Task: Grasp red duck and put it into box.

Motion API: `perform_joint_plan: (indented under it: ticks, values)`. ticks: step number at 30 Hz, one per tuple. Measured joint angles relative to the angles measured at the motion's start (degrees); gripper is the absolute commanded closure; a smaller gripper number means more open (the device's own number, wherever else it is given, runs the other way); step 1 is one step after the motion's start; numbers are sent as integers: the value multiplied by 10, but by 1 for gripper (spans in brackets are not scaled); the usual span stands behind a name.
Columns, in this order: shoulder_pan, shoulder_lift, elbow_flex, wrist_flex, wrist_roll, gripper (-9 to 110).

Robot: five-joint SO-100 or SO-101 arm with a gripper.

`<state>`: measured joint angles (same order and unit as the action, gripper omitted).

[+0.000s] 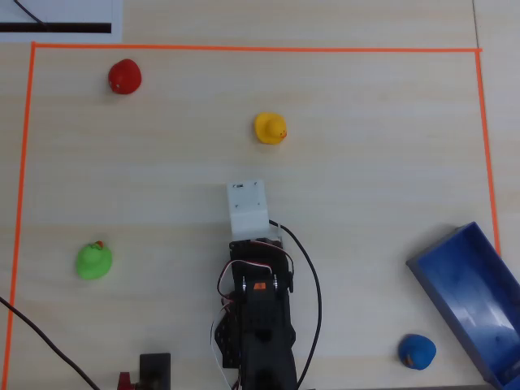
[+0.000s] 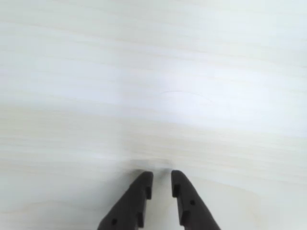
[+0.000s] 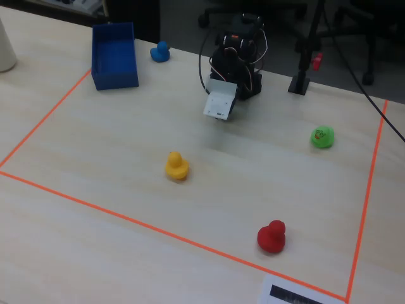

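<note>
The red duck point(image 1: 124, 76) sits at the far left corner of the taped area in the overhead view, and near the front right in the fixed view point(image 3: 271, 237). The blue box point(image 1: 467, 284) lies open and empty at the right edge, and shows at the far left in the fixed view point(image 3: 114, 54). The arm point(image 1: 258, 309) is folded near its base, far from both. Its white wrist housing point(image 1: 247, 207) hides the jaws from above. In the wrist view my gripper point(image 2: 162, 175) hovers over bare table, jaws nearly together with a narrow gap, holding nothing.
A yellow duck point(image 1: 270, 128) sits just ahead of the arm. A green duck point(image 1: 93, 261) is at the left and a blue duck point(image 1: 417, 351) beside the box. Orange tape point(image 1: 244, 49) borders the work area. A black stand point(image 3: 300, 82) is beside the base.
</note>
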<state>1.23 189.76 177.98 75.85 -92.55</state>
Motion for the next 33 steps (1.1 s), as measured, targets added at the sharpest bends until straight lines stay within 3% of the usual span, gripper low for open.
perform_joint_plan:
  ticks: [12,15,21,27,33]
  values:
    - [-16,-6,9,-24,-2,101]
    - [-29,-12,9,-156,-10,90]
    - [-83,-243,-52,-611,40,81]
    - [-163,-592,-301,-754,124,77]
    - [-192,-902,-490,-994,149,76]
